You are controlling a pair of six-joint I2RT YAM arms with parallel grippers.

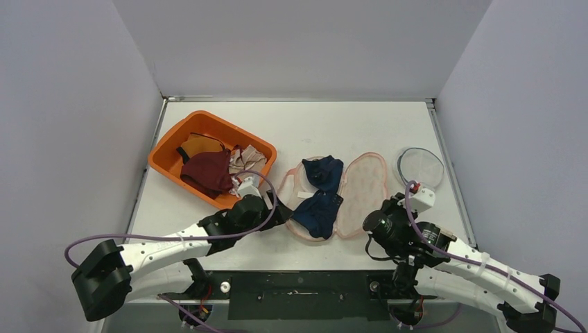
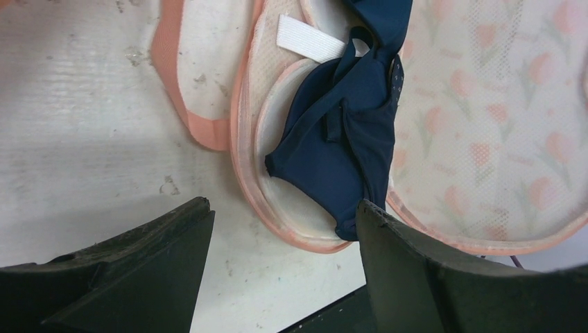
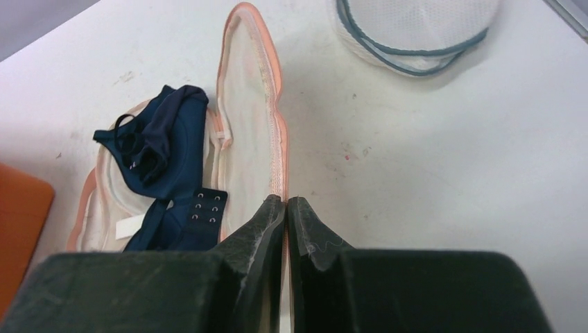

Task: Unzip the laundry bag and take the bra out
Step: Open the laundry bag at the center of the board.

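The laundry bag [image 1: 364,184] is seen lying unzipped and spread open in two halves, the left one flat and the right one held up, near the middle of the tabletop [image 1: 333,125], somewhat toward its near edge. The bra [image 1: 317,211] is found on the left half of the bag, bunched and folded over itself, with nothing covering it. The left gripper [image 2: 284,208] is held with its jaws wide apart just above the near end of the bra, empty. The right gripper [image 3: 286,202] is pressed fully closed with its tips at the peach rim of the right half, which it holds up off the table. A basket [image 1: 170,149] of clothes is placed toward the left edge and a small round mesh pouch [image 1: 419,166] toward the right edge. The unzipping is judged done and the removal not yet done. The bra is expected to be light, soft and limp, so that it will drape and trail when lifted. A pinch on the thick fabric of the near cup is advised, since a thin strap could slip or snag on the mesh.
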